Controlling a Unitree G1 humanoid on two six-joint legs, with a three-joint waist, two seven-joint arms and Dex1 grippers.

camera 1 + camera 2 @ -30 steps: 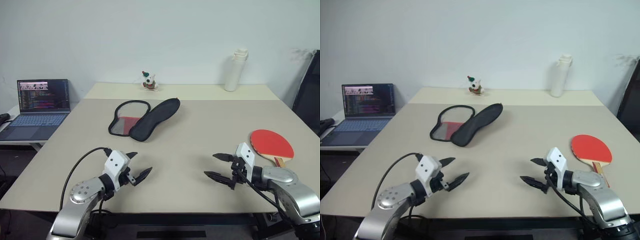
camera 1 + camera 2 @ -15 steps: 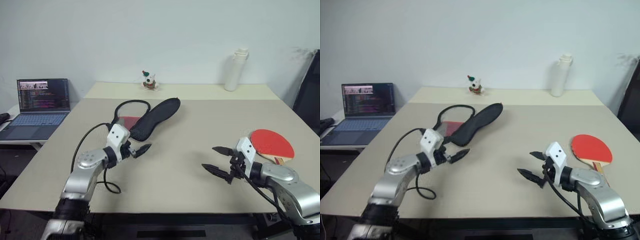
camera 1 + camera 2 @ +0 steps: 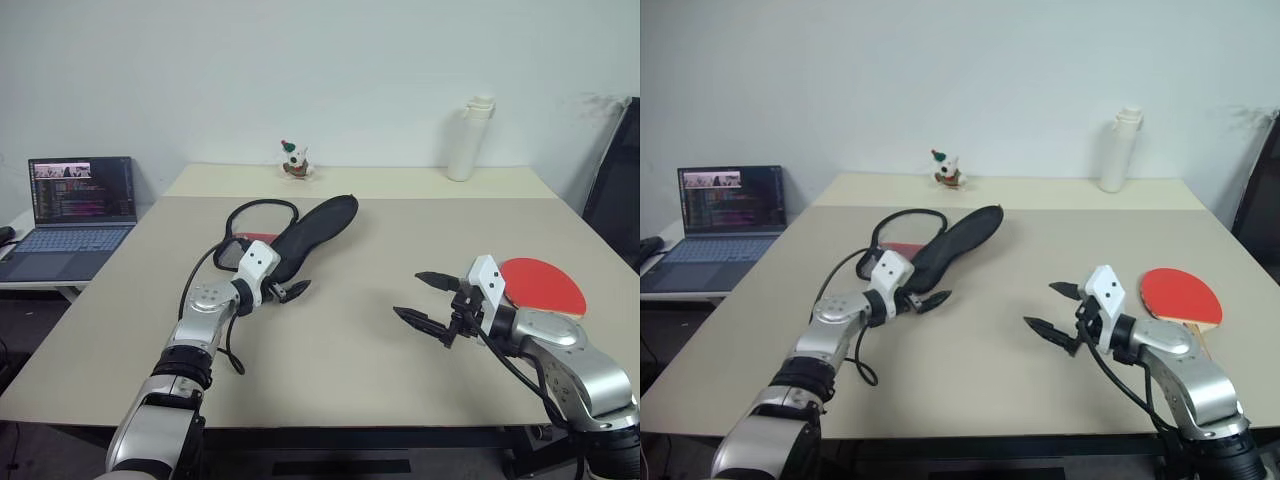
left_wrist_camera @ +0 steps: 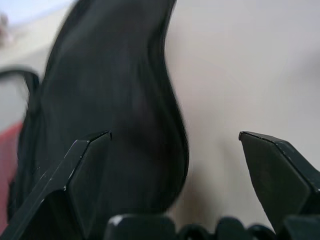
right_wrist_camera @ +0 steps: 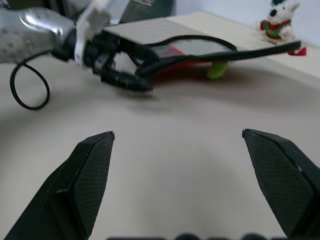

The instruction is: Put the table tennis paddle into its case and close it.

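Head cam: you're reaching the left gripper (image 3: 290, 291), jaws wide & empty, at the near end of the case (image 3: 300, 238), lying unzipped mid-table. Paddle (image 3: 543, 283) is sitting by the right gripper (image 3: 1058, 310), also wide, empty.
L wrist: black flap between your fingers (image 4: 82, 172).
R wrist: case ahead, well apart.
Step, I'd say: pinning the case; next, grab the paddle.

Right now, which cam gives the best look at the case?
Left eye view: the whole case lies open on the table, its black flap and red inner panel both visible. Right eye view shows much the same. Right wrist view sees it edge-on, with the green pull tag. Left wrist view, close up, catches just a blurred part of the black flap.
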